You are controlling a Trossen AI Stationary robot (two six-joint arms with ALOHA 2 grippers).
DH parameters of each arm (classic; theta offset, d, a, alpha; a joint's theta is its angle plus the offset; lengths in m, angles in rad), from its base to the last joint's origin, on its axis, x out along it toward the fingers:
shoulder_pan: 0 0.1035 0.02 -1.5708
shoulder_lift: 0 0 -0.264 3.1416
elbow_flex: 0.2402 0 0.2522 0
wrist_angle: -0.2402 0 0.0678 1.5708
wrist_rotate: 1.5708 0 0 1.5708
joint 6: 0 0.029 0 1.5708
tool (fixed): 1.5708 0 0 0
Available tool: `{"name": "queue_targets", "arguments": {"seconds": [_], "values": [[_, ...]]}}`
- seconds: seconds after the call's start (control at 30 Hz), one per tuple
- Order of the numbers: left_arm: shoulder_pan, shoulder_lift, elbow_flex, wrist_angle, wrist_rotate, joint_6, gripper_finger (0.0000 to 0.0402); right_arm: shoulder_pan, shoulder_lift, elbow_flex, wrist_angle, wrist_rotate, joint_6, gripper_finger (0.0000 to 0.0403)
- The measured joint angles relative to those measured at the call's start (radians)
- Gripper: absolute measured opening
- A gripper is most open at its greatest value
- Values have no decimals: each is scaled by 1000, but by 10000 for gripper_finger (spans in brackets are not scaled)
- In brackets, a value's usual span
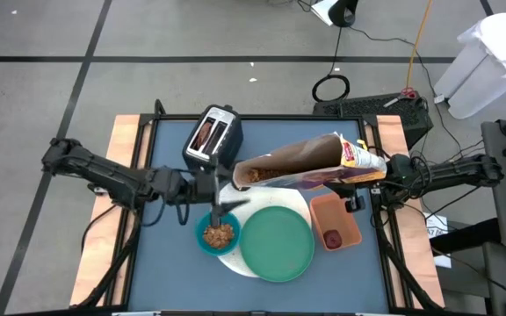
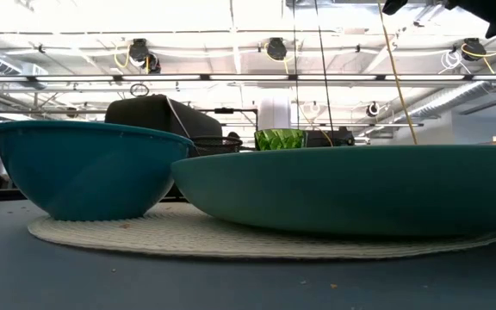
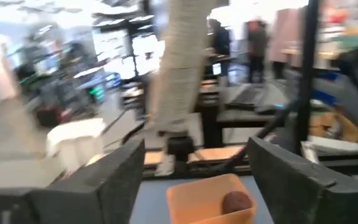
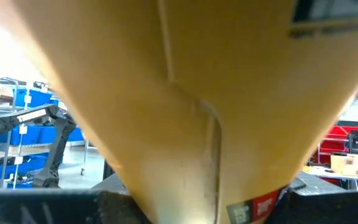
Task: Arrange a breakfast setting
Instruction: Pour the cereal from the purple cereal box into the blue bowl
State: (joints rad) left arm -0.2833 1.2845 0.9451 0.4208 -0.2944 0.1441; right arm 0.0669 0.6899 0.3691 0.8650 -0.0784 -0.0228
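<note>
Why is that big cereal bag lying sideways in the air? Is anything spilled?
The cereal bag is tipped on its side in the right gripper, its open mouth behind the teal bowl, which already holds cereal. A few small crumbs show on the table and placemat.

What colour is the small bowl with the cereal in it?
Teal, a blue-green; the small bowl shows best in the low view.

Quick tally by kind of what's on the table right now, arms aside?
Bowl: 1
Green plate: 1
Placemat: 1
Toaster: 1
Orange tray: 1
Red fruit: 1
Cereal bag, held over the table: 1
Green cup, seen only in the low view: 1
Total: 8
</note>
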Motion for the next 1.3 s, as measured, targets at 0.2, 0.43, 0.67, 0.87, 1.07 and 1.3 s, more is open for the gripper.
{"name": "queue_targets", "arguments": {"seconds": [0.2, 0.43, 0.67, 0.87, 1.07, 1.3], "values": [[5, 85, 0, 87, 25, 20, 319, 0, 0, 0, 0, 0, 0, 167], [29, 187, 0, 243, 25, 64, 319, 0, 0, 0, 0, 0, 0, 167], [67, 305, 0, 468, 24, 95, 319, 0, 1, 0, 25, 0, 0, 167], [92, 388, 0, 654, 25, 98, 319, 0, 1, 1, 59, 0, -17, 167], [115, 434, 0, 754, 30, 98, 319, 0, 1, 1, 66, 3, -23, 167], [134, 434, 8, 763, 168, 98, 319, 0, 4, 1, 68, 4, -27, 167]]}}
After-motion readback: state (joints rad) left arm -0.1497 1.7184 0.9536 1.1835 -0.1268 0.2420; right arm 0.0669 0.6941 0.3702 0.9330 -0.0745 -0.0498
